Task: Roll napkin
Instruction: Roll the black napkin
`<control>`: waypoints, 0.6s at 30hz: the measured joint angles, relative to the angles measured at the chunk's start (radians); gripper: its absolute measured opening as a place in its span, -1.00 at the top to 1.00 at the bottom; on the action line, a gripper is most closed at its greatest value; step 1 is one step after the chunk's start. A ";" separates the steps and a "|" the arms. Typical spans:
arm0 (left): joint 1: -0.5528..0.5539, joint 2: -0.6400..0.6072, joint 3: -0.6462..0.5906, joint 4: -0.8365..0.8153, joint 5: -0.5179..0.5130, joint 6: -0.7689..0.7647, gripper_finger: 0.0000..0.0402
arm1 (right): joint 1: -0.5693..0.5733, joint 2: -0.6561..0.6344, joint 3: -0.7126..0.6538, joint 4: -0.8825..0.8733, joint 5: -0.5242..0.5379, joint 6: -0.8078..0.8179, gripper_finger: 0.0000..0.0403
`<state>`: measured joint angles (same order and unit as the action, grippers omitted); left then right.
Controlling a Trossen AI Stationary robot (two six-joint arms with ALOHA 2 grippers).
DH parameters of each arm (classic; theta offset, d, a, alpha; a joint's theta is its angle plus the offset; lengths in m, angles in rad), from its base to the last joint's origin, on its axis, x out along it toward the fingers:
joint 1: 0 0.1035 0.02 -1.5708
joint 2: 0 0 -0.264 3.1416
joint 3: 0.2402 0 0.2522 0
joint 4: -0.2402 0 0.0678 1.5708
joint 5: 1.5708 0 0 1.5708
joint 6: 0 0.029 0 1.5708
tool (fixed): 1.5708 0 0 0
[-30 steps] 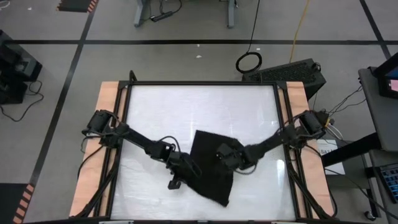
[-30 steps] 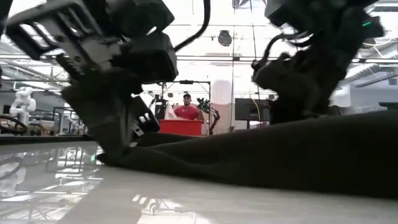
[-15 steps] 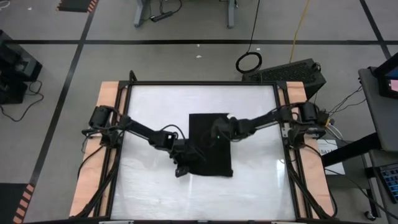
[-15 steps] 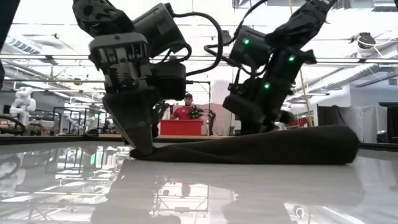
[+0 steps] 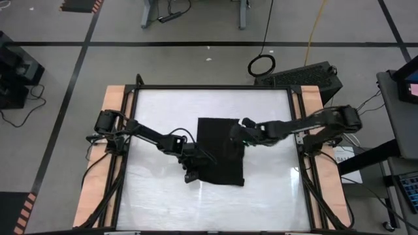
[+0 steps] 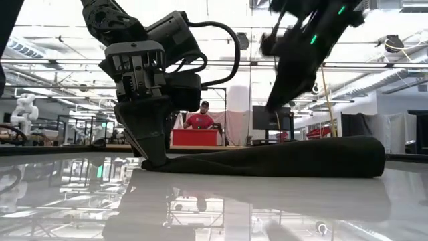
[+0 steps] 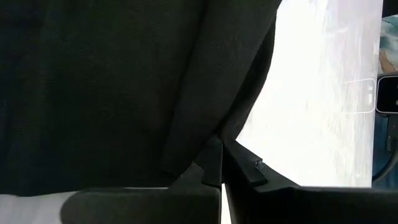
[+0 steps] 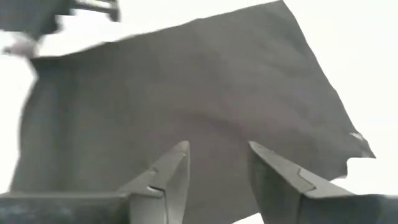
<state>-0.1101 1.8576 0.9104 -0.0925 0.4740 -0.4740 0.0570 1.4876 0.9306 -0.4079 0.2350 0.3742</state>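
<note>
The left claw (image 5: 190,175) was pressed together on a corner of the napkin (image 5: 221,151), pinning that corner down against the worktop (image 5: 157,202); the left wrist view showed a fold of black cloth caught between its fingers. The right claw (image 5: 245,124) hung spread and empty just above the opposite corner of the napkin, lifted clear of the cloth in the low view. The napkin lay flat as a dark rectangle between the two claws, with its small white tag (image 8: 356,136) at a corner beside the right claw. With only one corner held, the risk was that any pull from the left claw would drag or skew the whole cloth rather than curl it. The glossy worktop probably gave little friction, so a started roll could slide or come out crooked.
</note>
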 joint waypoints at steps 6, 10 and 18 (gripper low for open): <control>0.000 0.000 0.000 0.000 0.006 0.000 0.99 | 0.243 -0.063 0.002 0.003 -0.003 -0.069 0.15; 0.000 0.001 0.000 0.001 0.015 -0.002 0.99 | 0.413 -0.019 0.002 0.016 0.093 -0.046 0.17; 0.001 0.002 -0.001 0.002 0.026 -0.018 0.99 | 0.629 0.164 0.003 0.181 0.247 0.006 0.16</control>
<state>-0.1088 1.8591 0.9096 -0.0906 0.5004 -0.4923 0.6860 1.6517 0.9337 -0.2264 0.4823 0.3802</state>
